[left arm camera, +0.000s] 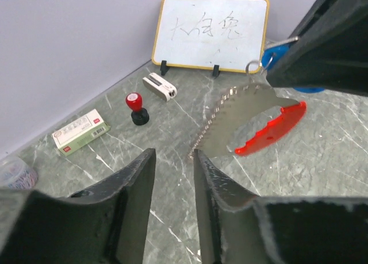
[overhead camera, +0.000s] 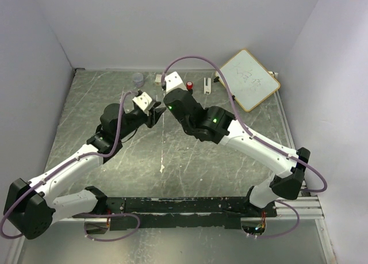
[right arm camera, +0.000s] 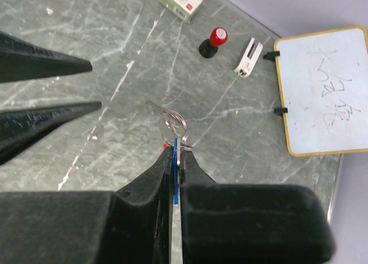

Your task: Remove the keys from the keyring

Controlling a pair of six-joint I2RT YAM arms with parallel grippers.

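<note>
A grey-green marbled table [overhead camera: 172, 160] sits boxed in by plain white walls [overhead camera: 172, 22], with a whiteboard [overhead camera: 249, 79] leaning at its 1 o'clock corner. Above the middle, the right gripper [right arm camera: 176, 152] pinches the keys [left arm camera: 241, 117] at their keyring [right arm camera: 176, 125]; the left gripper [left arm camera: 173, 155], fingers parted, hovers at their 8 o'clock

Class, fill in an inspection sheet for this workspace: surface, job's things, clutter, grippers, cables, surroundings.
Surface: grey marbled table.
Job's things: keys on the keyring, none removed.
Clutter: whiteboard, red-and-black knob, small box, cup, all along the far edge.
Grippers: left gripper, jaws open, facing the keys; right gripper, jaws shut on the keys.
Cables: purple cable looping over each arm.
Surroundings: white walls.
</note>
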